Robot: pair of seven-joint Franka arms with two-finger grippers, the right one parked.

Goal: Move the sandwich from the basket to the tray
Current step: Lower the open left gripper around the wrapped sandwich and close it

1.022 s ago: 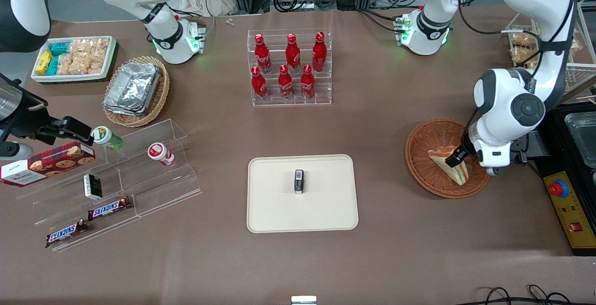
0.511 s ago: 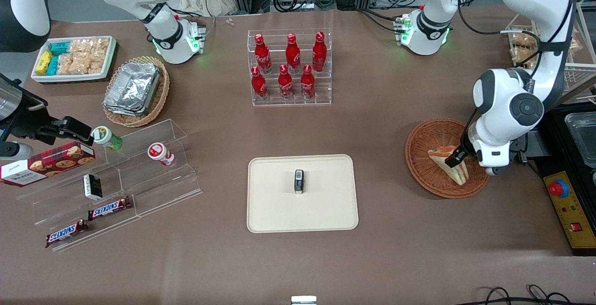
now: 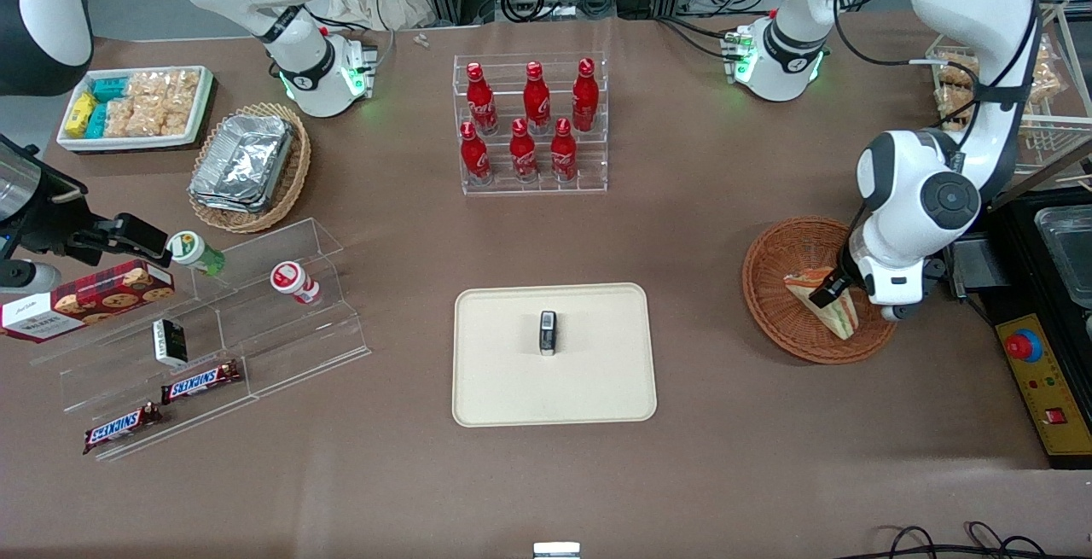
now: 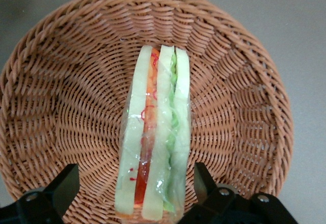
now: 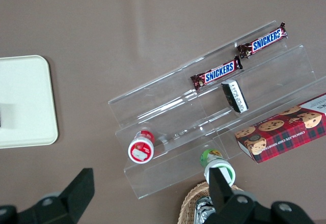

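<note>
Front view: a brown table surface fills the scene, with cables and metal framing along its edge farthest from the camera. The basket (image 3: 815,288) sits toward the working arm's end, and the sandwich (image 3: 826,300) lies in it. The gripper (image 3: 832,286) hangs at the sandwich. The tray (image 3: 553,354) lies mid-table, well apart from the basket, with a small dark object (image 3: 548,333) on it. Red bottles (image 3: 529,120) stand in a clear rack.

Left wrist view: the gripper (image 4: 132,191) is spread wide, one finger on each side of the sandwich (image 4: 155,147), neither touching it. The basket (image 4: 61,107) rests on grey-brown tabletop.

Right wrist view: Snickers bars (image 5: 239,56) lie on a clear stepped stand.
</note>
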